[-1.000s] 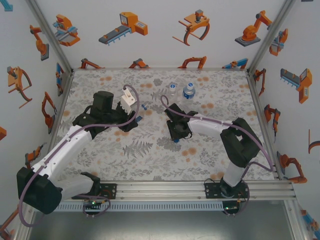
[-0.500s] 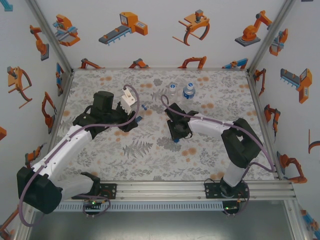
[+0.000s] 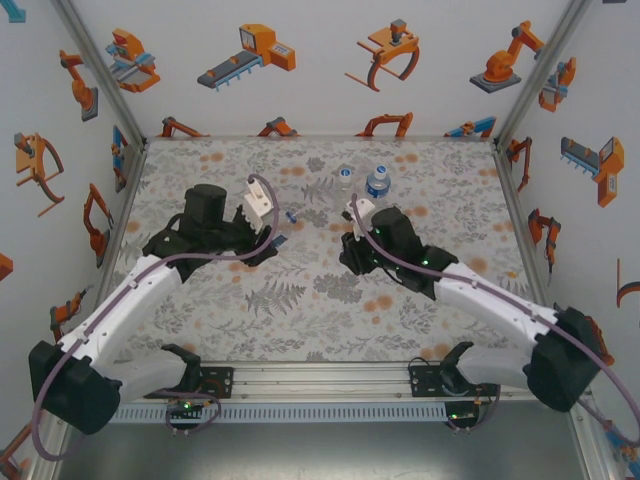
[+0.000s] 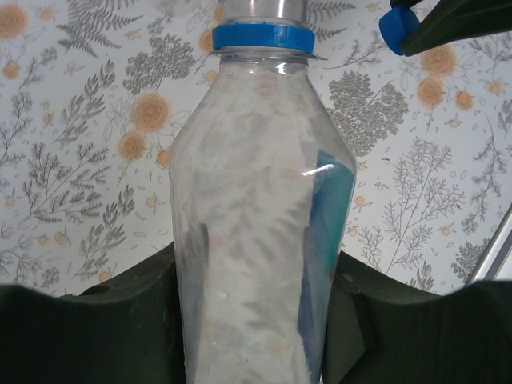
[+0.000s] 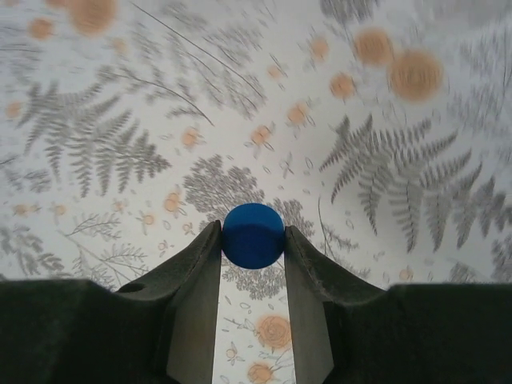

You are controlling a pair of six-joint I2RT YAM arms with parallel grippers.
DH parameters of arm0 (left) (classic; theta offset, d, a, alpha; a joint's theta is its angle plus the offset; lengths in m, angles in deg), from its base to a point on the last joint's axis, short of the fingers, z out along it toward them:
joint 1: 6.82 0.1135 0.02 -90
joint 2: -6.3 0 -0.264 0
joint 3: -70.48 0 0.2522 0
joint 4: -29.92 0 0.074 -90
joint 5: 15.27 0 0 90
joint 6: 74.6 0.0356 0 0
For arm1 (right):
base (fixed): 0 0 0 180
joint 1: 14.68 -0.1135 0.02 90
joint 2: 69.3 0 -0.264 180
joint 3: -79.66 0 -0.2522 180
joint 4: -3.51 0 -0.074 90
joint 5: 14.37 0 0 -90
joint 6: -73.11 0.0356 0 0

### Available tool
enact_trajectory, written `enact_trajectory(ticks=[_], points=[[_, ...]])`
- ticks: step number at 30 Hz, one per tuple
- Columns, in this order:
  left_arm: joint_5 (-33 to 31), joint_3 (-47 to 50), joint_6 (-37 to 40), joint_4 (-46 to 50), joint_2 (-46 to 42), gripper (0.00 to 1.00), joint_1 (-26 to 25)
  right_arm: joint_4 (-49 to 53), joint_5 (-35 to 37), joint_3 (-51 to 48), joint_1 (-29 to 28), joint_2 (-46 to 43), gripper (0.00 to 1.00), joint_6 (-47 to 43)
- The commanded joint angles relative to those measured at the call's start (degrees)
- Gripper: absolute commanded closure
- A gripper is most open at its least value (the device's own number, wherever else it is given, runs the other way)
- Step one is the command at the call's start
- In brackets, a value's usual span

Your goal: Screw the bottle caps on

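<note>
Left hand (image 4: 256, 268) is clenched on a clear bottle (image 4: 256, 184), one finger on each side of the lower body. In the left wrist view the bottle's long axis runs up the frame. The neck points outward from the hand, and the base is hidden down between the fingers. A blue collar ring (image 4: 260, 38) sits below the threads. The mouth is cut off by the top of the frame, so I cannot tell its state. A blue label (image 4: 328, 240) shows through the clear wall on one side. In the top view the bottle (image 3: 286, 224) is held over the patterned surface (image 3: 450, 200), left of centre. Its neck aims toward the far side and slightly right. Right hand (image 5: 253, 240) is grasping a blue cap (image 5: 253, 232), pinched by its rim between the two fingertips, with the round face toward the wrist camera. In the left wrist view this cap (image 4: 396, 28) is just right of the bottle neck, near but apart. Two more bottles (image 3: 362, 181) stand upright side by side toward the far edge. Their tops are too small to read.
</note>
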Motion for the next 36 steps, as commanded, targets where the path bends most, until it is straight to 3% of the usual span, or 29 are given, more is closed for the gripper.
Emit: enact_trajectory(ticks=[1,7,12,18,23,28,36], points=[[2.1,0.6,4.3,-0.9,-3.0,0.98,-1.7,-3.9,-11.1,0.1,-0.4,-5.4,0.83,-15.4],[2.0,1.5,10.4,-0.6,-7.1,1.00,-5.4,2.7,-19.5,5.3,-0.4,-10.1,0.88,-26.2],[2.8,3.2,17.7,0.7,-10.8,1.00,-7.1,4.0,-26.3,7.2,-0.6,-13.4,1.00,-33.7],[5.0,3.0,25.9,5.6,-12.9,1.00,-9.0,7.3,-33.3,11.0,-0.7,-15.0,1.00,-38.2],[5.1,2.7,28.3,7.0,-13.9,1.00,-10.3,7.2,-39.7,12.5,-0.9,-14.8,1.00,-39.3],[7.9,2.5,29.6,7.2,-14.7,1.00,-10.9,5.5,-42.7,13.0,-1.9,-13.6,1.00,-39.2],[10.1,1.8,28.8,7.3,-14.8,1.00,-11.3,1.9,-40.8,13.1,-5.1,-11.4,1.00,-39.1]])
